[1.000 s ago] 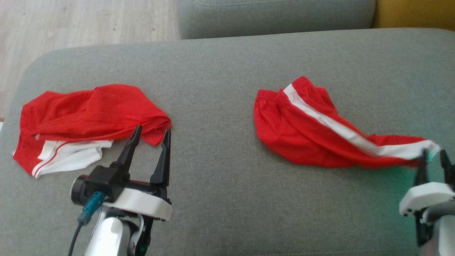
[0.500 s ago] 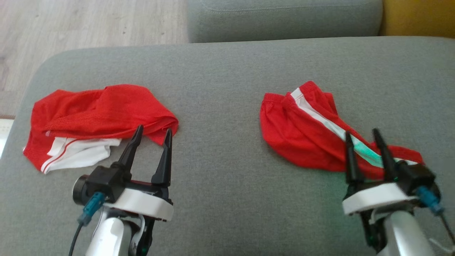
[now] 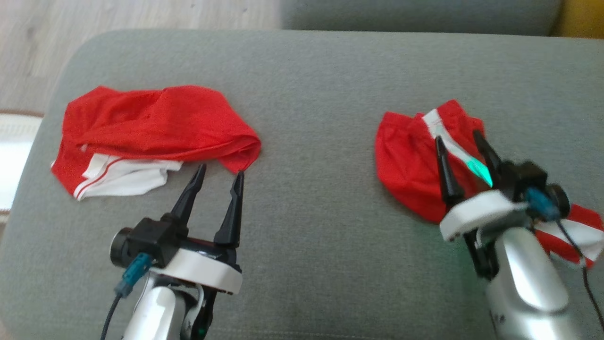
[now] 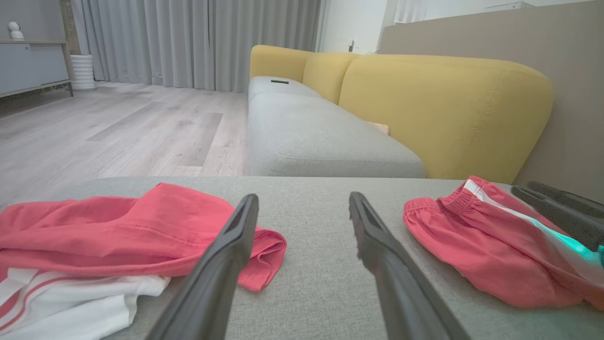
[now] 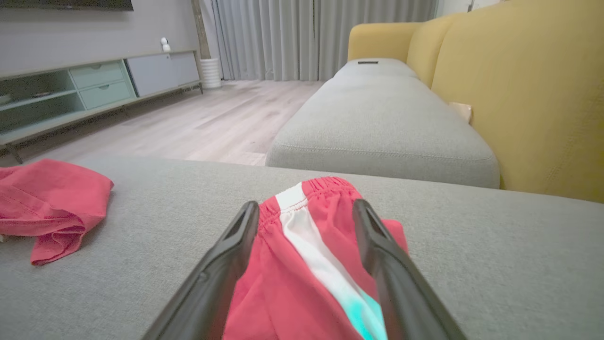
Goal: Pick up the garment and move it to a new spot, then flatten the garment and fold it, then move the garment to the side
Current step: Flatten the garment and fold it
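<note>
cushion [image 3: 306,71]: jersey [image 3: 155,118] left, shorts [image 3: 406,156] right, well apart | left gripper [image 3: 221,170] before jersey | right gripper [image 3: 457,136] over shorts | sofa seat [image 3: 415,12] behind cushion

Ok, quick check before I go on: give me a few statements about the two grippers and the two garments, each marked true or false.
1. The left gripper is open and holds nothing. True.
2. The right gripper is shut on the striped shorts. False: it is open, with its fingers on either side of the white stripe.
3. The striped shorts and the other red garment lie apart on the grey cushion. True.
4. The other red garment is plain red all over. False: white cloth with red stripes shows at its near edge.
</note>
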